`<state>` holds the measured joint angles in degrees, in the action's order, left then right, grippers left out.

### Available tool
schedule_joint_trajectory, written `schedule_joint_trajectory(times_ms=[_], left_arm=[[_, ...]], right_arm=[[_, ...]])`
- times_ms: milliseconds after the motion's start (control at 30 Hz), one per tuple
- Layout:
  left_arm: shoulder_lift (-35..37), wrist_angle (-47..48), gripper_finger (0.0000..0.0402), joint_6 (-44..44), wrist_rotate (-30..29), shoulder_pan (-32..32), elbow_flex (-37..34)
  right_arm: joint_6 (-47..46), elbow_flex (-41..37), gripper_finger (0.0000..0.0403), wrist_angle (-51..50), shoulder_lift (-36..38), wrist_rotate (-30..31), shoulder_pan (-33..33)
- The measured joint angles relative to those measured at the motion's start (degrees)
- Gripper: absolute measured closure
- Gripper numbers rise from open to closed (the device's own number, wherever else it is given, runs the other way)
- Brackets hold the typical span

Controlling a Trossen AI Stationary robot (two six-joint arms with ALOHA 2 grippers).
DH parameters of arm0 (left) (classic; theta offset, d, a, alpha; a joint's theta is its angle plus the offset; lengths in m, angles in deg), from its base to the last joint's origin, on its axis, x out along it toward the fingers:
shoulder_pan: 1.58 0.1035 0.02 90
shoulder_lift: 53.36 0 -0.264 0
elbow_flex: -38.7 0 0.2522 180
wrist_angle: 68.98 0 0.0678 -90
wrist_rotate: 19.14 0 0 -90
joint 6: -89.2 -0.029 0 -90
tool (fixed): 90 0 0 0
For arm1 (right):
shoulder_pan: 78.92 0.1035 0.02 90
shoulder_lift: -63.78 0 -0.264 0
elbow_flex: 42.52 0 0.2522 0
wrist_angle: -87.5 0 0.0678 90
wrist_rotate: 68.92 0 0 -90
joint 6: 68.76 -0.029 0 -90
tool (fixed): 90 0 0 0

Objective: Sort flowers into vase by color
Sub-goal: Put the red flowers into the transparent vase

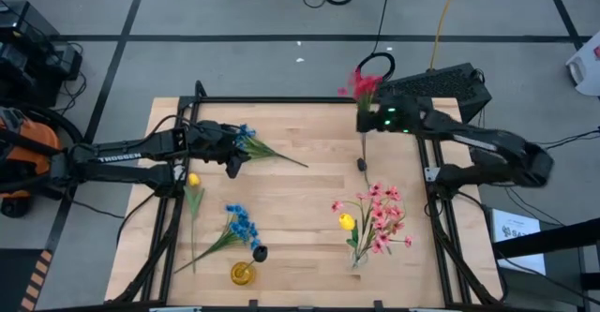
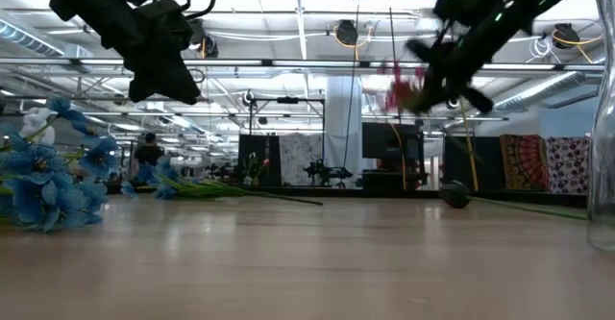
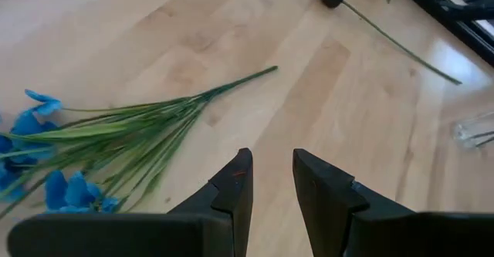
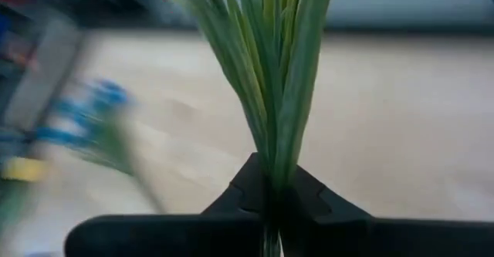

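My right gripper [image 1: 364, 117] hangs over the table's far edge, shut on a red flower [image 1: 364, 85] held in the air. A blue flower [image 1: 247, 141] lies flat on the table at the far left, its stems [image 3: 154, 122] fanned toward the middle. Just near of it is my left gripper [image 3: 272, 181], open and holding nothing. A second blue flower [image 1: 240, 224] and a yellow bud [image 1: 193, 179] on a long stem lie at the near left. Pink sprigs [image 1: 382, 214] and another yellow bud [image 1: 347, 221] sit at the near right, their stems running into a clear vase [image 1: 358, 254]. My right gripper pinches the red flower's bundle of green stems [image 4: 272, 160] between its two fingers [image 4: 309, 195]. The fingers lie across the stems. The stems rise beyond the fingertips toward the red blossoms [image 2: 399, 89]. The flower is lifted clear of the table.
A dark bud [image 1: 362, 165] on a thin stem [image 3: 394, 41] lies on the table near of my right gripper. A small dark round thing [image 1: 260, 253] and a yellow vessel [image 1: 242, 273] stand at the near edge. Bare wood shows in the table's middle [image 1: 300, 200].
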<state>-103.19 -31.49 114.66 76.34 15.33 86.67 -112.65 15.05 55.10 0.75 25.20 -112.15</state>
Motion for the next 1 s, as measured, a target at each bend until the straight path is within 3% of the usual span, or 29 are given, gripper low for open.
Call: schedule_joint_trajectory(times_ms=[267,467,600,1000], left_arm=[[0.0,-0.52,0.0302,4.36,0.05,-2.6,0.0],[0.0,-0.65,0.0302,8.91,-0.02,-3.63,0.0],[0.0,-0.7,0.0302,10.32,-0.16,-4.47,0.0],[0.0,-0.74,0.0302,14.69,-3.17,-7.33,0.0]], right_arm=[[7.33,3.01,0.04,3.83,25.19,0.28,5.2],[7.37,10.18,0.0401,-10.03,35.91,3.91,14.2],[5.49,13.7,0.0402,-19.26,36.69,5.0,19.96],[8.08,14.05,0.0403,-16.57,26.6,6.59,34.0]])
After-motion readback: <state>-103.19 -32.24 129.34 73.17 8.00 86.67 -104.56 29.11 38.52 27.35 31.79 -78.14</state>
